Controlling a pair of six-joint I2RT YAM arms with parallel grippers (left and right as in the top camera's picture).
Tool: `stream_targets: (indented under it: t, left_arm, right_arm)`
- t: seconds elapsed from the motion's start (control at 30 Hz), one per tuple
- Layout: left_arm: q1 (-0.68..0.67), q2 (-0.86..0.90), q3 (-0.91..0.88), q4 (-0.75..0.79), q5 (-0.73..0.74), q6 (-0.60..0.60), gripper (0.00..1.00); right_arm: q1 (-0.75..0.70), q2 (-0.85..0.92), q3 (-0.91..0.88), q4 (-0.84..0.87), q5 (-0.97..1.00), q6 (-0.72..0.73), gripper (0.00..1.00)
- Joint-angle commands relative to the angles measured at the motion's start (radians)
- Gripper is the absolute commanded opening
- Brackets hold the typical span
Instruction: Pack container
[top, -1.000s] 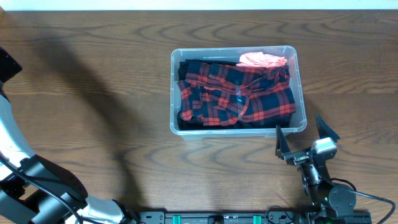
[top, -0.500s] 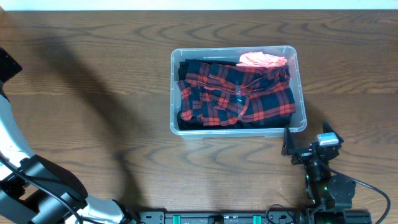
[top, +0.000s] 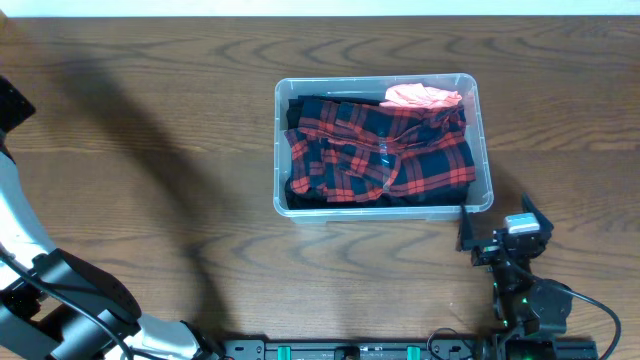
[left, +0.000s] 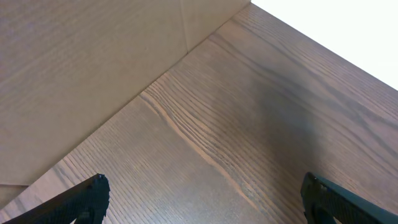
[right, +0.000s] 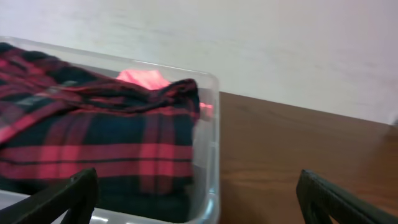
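Dark wood-grain table (top: 140, 110) fills the overhead view, a soft shadow across its left. White wall (right: 261, 43) beyond; pale board (left: 74, 68) upper left at the left wrist.

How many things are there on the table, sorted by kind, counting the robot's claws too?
clear container: 1
red-and-black plaid cloth, apparently one piece, in the container: 1
pink cloth, at the container's far corner: 1
grippers, both open and holding nothing: 2 (left gripper, right gripper)
Total: 5
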Motion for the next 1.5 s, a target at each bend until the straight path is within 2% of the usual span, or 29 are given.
stream_targets:
  t: [0.0, 0.23, 0.5, 1.47]
  left_arm:
    - [0.003, -0.003, 0.008, -0.002, -0.005, -0.012, 0.98]
    - [0.003, -0.003, 0.008, -0.002, -0.005, -0.012, 0.98]
    - [0.003, -0.003, 0.008, -0.002, -0.005, -0.012, 0.98]
    - [0.003, -0.003, 0.008, -0.002, -0.005, -0.012, 0.98]
  right_arm:
    - [-0.035, -0.007, -0.002, -0.003, -0.005, -0.018, 0.99]
    - [-0.052, -0.007, -0.002, -0.003, -0.005, -0.018, 0.99]
    - [0.056, -0.007, -0.002, -0.003, -0.005, -0.018, 0.99]
    - [0.056, -0.007, -0.002, -0.004, -0.005, -0.018, 0.99]
